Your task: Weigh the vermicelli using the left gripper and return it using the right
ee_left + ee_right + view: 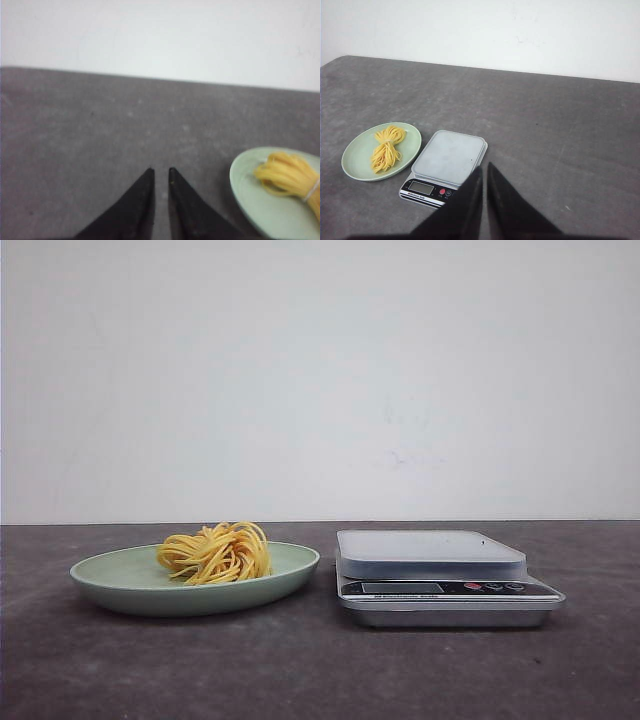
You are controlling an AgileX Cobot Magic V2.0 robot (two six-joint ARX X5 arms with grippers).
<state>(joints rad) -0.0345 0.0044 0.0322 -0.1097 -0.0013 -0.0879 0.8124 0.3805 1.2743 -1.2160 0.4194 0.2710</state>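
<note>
The vermicelli [216, 552], a small nest of yellow strands, lies on the pale green plate [110, 575] at the table's left. The silver kitchen scale [430, 552] stands just right of the plate, its platform bare. Neither gripper shows in the front view. My left gripper [161, 171] is shut and empty over bare table, with the plate [250, 197] and vermicelli [289, 175] off to its side. My right gripper [484, 166] is shut and empty, held high near the scale [449, 156], with the plate [357, 160] and vermicelli [386, 147] left of the scale.
The table is a dark grey mat [320, 670] with a white wall [320, 380] behind it. The scale's display and buttons [450, 588] face the robot.
</note>
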